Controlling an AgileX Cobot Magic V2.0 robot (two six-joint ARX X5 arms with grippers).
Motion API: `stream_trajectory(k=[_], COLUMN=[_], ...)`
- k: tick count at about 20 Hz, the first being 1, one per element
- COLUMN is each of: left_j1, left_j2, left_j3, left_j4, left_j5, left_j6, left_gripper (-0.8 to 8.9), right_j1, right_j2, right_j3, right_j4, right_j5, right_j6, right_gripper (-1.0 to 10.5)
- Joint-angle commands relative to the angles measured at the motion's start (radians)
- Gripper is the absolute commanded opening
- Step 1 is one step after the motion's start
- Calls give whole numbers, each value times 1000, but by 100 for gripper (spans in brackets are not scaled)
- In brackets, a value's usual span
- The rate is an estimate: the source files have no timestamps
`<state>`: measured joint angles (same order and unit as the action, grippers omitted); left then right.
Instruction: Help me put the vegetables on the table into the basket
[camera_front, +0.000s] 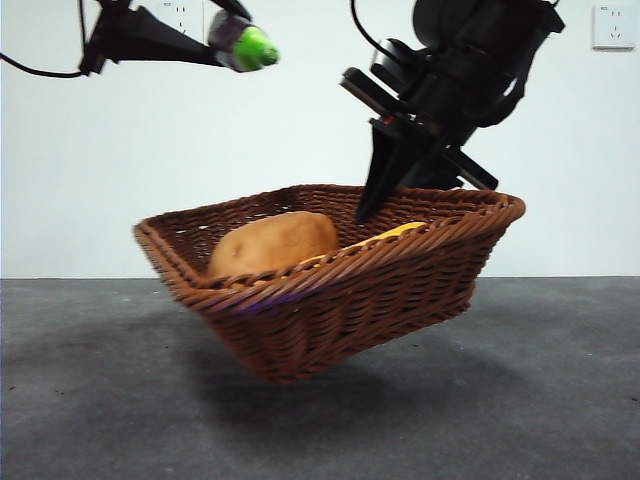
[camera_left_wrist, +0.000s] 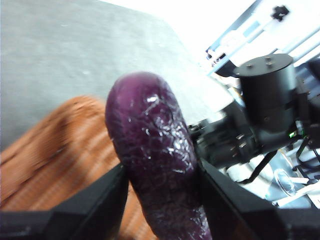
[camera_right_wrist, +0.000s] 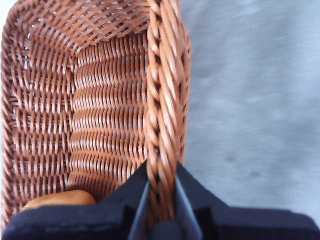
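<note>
Basket is off the counter, tilted, its shadow on the grey surface below. The right end effector is clenched on the basket's braided rim, one jaw inside the wall and one outside; in the front view it comes down from the upper right onto the far rim.

Potato lies inside the basket, toward the lower, near-left side. A brown edge of it shows in the right wrist view against the basket floor. A yellow piece, the corn, shows just above the near rim, to the right of the potato; most of it is hidden by the wicker.

The left end effector is grasping the eggplant, both jaws pressed against its purple sides. In the front view this end effector is at the upper left, above and to the left of the basket, with the eggplant's green stem end pointing right. Basket weave is visible beneath the eggplant in the left wrist view.
</note>
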<state>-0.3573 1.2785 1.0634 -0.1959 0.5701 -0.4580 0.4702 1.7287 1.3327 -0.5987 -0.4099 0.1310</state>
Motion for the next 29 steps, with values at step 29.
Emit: stream_trajectory(k=[29], left_j1=[-126], left_j2=[196], left_j3=[0], left_j4=[84], left_j5=[-13], left_j6=[-61], left_gripper=[293], right_j1=[7], right_j2=[2], right_j3=[-2], right_j4=[8], right_j5=[-88], right_j6=[32], right_gripper=[-11])
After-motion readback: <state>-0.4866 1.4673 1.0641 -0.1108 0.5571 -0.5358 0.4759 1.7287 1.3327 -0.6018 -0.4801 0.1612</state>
